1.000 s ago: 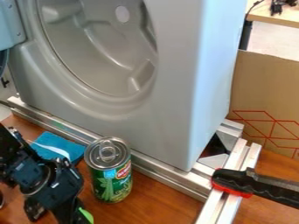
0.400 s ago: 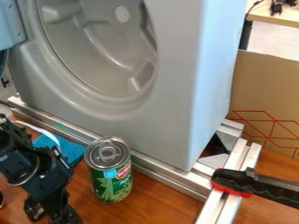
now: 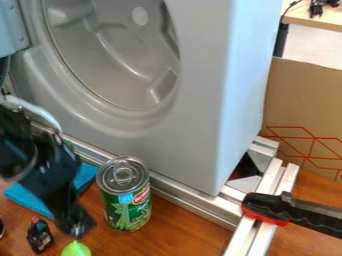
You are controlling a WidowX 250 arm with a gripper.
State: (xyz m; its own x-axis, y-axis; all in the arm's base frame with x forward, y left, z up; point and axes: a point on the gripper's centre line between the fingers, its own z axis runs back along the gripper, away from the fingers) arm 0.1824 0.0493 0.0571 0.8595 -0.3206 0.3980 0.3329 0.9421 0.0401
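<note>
Reading the view as a clock face, we see the black end effector (image 3: 76, 229) low at seven o'clock, hanging over the brown worktop (image 3: 180, 235); we cannot tell whether it is released or clenched. The rounded, bright green object (image 3: 77, 249) is nearest, just at its six o'clock. Between its eight and nine o'clock we find a small black bottle (image 3: 41, 237) with a red top. Towards its ten o'clock lies a blue cloth (image 3: 28, 196), partly behind the arm. A green-labelled can (image 3: 125, 205) stands upright between its one and two o'clock, in front of a metal rail (image 3: 194, 199). Towards the view's twelve o'clock we have a grey housing (image 3: 200, 100) with a round recess, and between four and five, a black-and-red handle (image 3: 266, 206) across the metal frame (image 3: 250, 235).
</note>
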